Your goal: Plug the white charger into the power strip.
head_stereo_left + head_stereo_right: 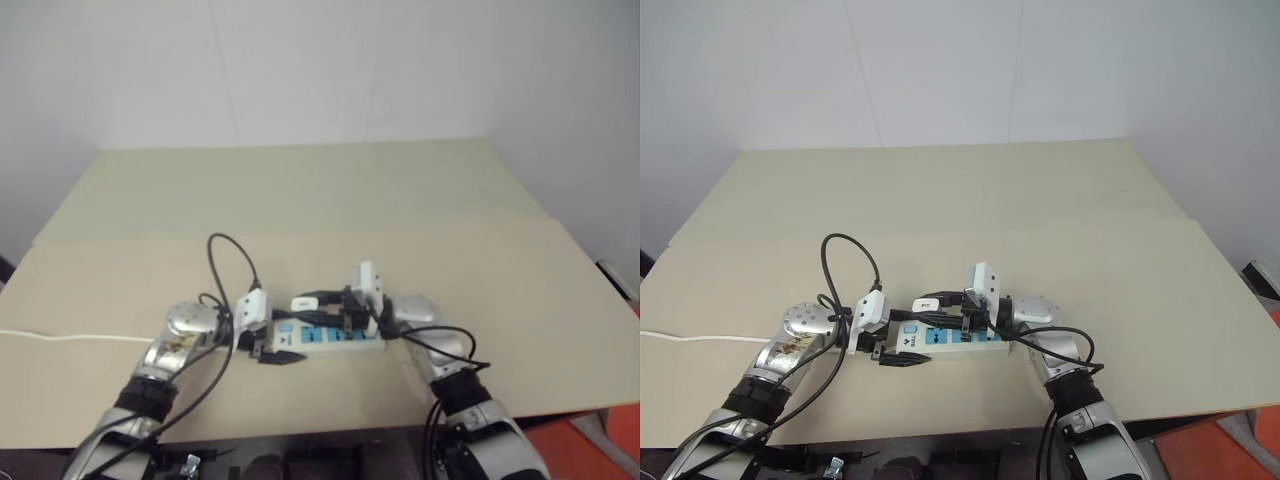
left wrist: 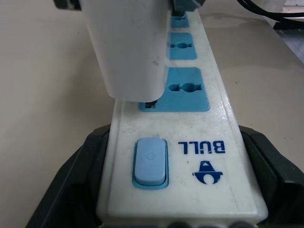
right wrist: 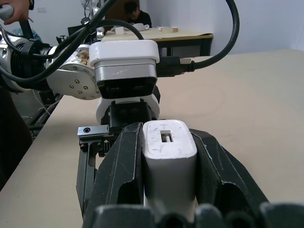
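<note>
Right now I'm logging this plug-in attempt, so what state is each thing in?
white charger: clamped in the right pincer, held over the strip's first socket, not seated.
power strip: flat on the table, switch end clamped by the left pincer; visible sockets empty.
cord: slack on the table.

silver arms, black cables, white pincer [image 1: 283,352] boxes, black fingers.

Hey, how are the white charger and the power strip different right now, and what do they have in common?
The white charger is a small plain block; the power strip is a long bar with blue sockets and a switch. The charger stands upright above the strip, while the strip lies flat. The right gripper holds the charger; the left gripper clamps the strip's switch end. Both are white plastic.
</note>
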### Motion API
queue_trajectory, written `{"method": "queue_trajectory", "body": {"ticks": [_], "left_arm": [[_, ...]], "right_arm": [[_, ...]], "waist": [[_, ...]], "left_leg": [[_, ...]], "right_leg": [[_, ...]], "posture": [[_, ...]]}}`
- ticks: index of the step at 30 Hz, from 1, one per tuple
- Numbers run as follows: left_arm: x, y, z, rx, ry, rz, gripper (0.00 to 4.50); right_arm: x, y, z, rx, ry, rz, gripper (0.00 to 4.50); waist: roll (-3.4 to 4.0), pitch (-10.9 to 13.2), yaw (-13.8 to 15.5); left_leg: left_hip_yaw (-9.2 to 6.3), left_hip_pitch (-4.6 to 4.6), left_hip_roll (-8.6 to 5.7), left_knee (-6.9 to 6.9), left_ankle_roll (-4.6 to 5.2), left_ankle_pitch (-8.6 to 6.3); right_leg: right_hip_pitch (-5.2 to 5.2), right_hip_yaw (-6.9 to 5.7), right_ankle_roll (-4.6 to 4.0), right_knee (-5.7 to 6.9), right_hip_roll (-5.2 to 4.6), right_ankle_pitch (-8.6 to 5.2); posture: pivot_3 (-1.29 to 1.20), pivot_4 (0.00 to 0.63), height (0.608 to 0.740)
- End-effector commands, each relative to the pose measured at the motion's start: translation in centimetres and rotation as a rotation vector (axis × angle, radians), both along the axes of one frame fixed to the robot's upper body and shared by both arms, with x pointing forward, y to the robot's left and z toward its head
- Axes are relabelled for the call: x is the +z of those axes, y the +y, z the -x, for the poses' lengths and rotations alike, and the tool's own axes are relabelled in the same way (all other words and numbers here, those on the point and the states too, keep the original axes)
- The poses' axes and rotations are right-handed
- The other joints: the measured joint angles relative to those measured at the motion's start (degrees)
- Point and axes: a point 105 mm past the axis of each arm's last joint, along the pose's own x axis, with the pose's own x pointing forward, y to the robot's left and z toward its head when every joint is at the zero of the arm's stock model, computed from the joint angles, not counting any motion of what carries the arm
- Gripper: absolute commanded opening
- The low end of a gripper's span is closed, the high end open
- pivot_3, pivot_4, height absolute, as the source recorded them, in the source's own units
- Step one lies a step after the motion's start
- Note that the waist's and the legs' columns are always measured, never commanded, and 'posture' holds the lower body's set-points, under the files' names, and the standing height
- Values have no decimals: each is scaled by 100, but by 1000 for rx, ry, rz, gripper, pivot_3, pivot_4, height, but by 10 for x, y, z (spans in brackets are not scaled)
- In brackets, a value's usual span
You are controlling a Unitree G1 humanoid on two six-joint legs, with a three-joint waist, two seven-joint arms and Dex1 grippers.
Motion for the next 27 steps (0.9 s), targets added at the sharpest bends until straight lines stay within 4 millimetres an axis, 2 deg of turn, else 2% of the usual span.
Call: {"method": "queue_trajectory", "body": {"ticks": [1,6,27], "left_arm": [[-9,3,3,-7,25,-42,3317],[-9,3,3,-6,27,-45,3317],[-11,5,5,-6,27,-50,3317]], "right_arm": [[-16,-9,1,-18,29,49,1186],[-21,-12,3,-13,32,68,1186],[-11,6,9,29,28,17,1186]], "waist": [[0,0,0],[-1,-1,1],[-1,-1,2]], "left_leg": [[0,0,0,0,0,0],[1,1,0,0,0,0],[-1,2,0,0,0,0]], "right_leg": [[0,0,0,0,0,0],[1,0,0,-1,0,0],[1,1,0,-4,0,0]], "posture": [[0,150,740],[0,150,740],[0,150,740]]}}
